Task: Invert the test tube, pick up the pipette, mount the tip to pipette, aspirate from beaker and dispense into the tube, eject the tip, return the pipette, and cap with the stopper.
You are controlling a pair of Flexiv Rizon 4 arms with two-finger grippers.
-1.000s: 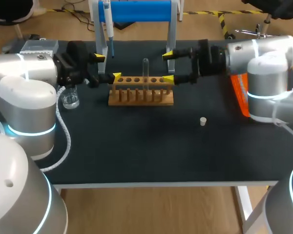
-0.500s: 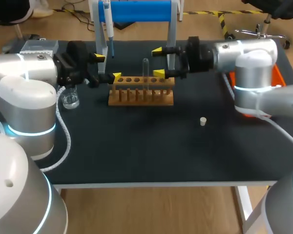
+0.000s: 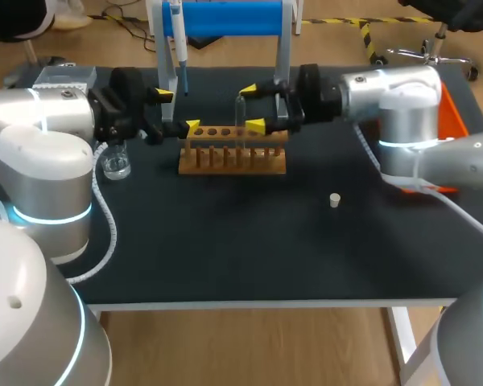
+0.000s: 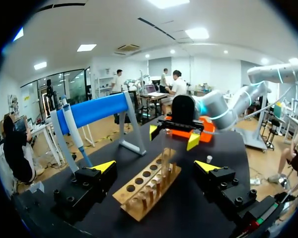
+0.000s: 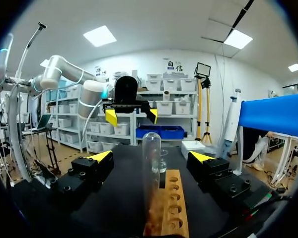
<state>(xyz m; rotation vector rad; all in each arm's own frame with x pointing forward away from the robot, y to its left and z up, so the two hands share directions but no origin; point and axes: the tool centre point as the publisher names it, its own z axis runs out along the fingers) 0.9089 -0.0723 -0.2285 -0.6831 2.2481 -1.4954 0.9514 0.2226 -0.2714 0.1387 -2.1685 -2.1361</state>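
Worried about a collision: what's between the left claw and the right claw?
The wooden rack holding the upright test tube; the left wrist view shows both between left claw and right claw.

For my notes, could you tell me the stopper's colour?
The stopper is off-white, clearest in the head view.

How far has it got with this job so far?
Barely begun. The right hand is open around the test tube, which stands rounded end up in the rack, not yet turned over. The pipette hangs on its stand and the stopper lies on the table, so everything else is left.
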